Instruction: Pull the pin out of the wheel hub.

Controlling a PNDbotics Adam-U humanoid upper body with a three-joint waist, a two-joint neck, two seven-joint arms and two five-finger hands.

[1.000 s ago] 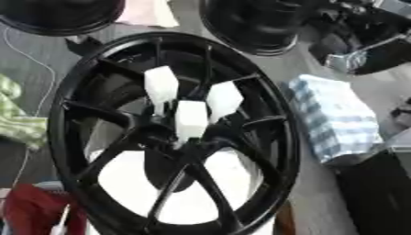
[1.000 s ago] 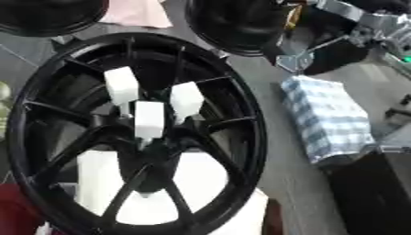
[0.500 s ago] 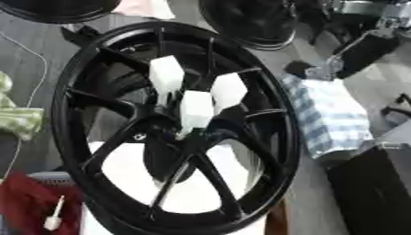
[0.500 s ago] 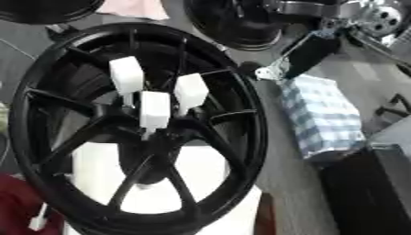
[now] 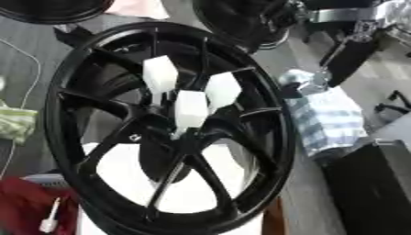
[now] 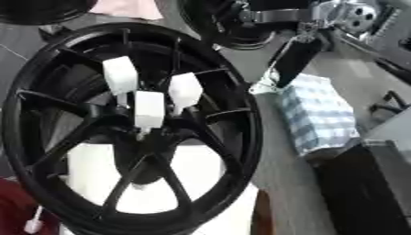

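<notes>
A black spoked wheel fills the middle of both views, lying on a white stand. Three white block-shaped pins stick up from its hub: one at the upper left, one at the right and one nearest the centre. My right hand hangs from a silver-jointed arm at the upper right. It is black, with straight fingers slanting to the lower left, and holds nothing. It hovers just beyond the wheel's right rim, apart from the pins. My left hand shows in neither view.
A checked cloth lies right of the wheel, with a black box in front of it. Other black wheels stand at the back. A red cloth with a small white object and a green cloth lie on the left.
My right arm has swung in from the upper right and come closer to the wheel's right rim. The whole picture has tilted and shifted, so the camera moved. The pins stay in the hub.
</notes>
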